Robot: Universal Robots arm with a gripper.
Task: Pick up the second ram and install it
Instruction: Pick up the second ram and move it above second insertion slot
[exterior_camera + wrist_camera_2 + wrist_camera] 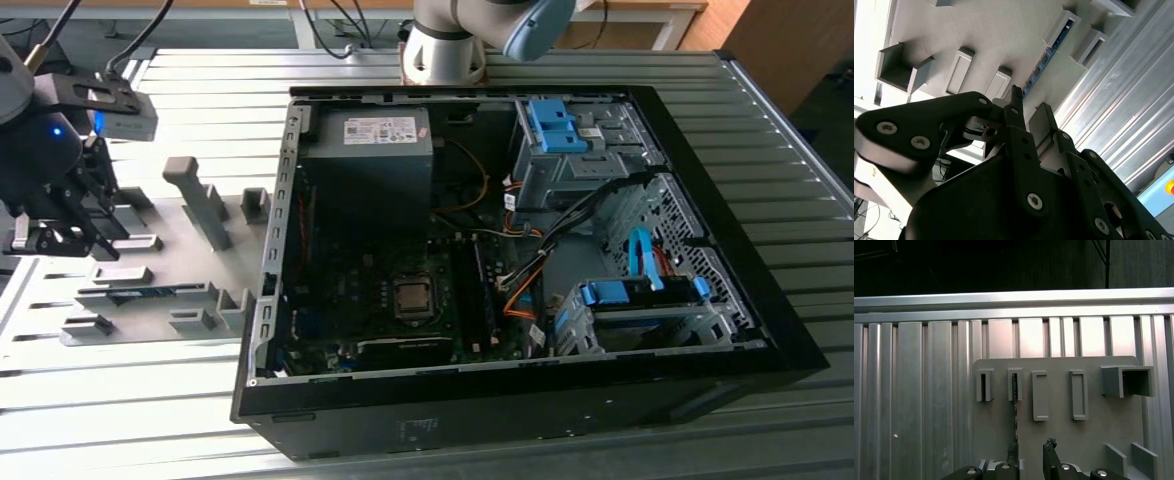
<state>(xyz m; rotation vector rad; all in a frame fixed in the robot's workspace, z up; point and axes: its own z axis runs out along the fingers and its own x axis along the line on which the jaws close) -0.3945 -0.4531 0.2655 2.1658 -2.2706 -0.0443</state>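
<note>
The second ram lies on edge in a slotted holder on the grey fixture plate. In the exterior view the plate sits at about nine o'clock from the open computer case on the ribbed counter. The jaws hang over the plate, parted by a narrow gap and holding nothing, and in the first wrist view one fingertip is just beside the ram's end.

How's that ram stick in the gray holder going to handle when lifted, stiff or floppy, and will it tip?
Probably stiff: the ram is a thin flat board, a straight line standing on edge in its holder. Likely light, being so slim. Lifted out, it would probably tip flat unless the open end effector grips it squarely.
</note>
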